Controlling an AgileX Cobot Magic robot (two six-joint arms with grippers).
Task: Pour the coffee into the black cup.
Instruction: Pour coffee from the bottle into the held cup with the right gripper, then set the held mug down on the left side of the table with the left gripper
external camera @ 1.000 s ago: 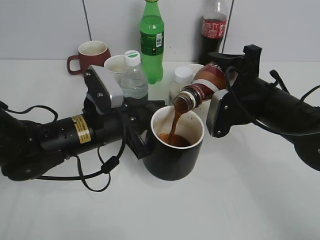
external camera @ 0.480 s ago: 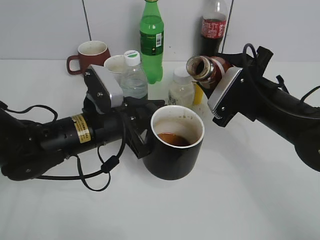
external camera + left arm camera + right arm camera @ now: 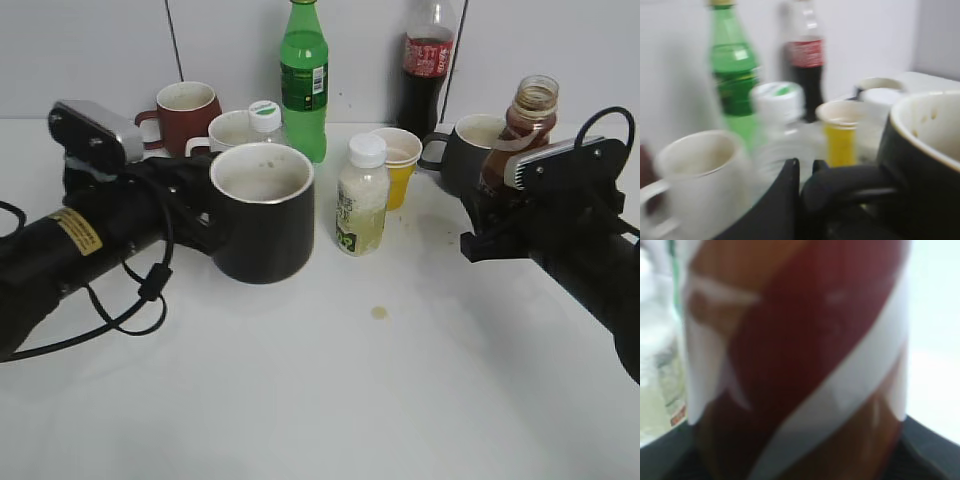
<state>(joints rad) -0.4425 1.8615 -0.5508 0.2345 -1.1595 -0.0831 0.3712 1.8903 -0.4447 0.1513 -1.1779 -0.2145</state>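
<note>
Black cup [image 3: 262,212] hangs from our left tool [image 3: 205,215], which clamps its handle, near the crowded mugs; jolting it could spill. Our right tool [image 3: 495,215] grips the coffee [image 3: 520,125] upright, apart, above the bench [image 3: 400,400].

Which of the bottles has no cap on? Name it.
The coffee, the small brown bottle with a white swirl, held upright by the right gripper. Its neck is open; the green bottle wears a yellow cap.
</note>
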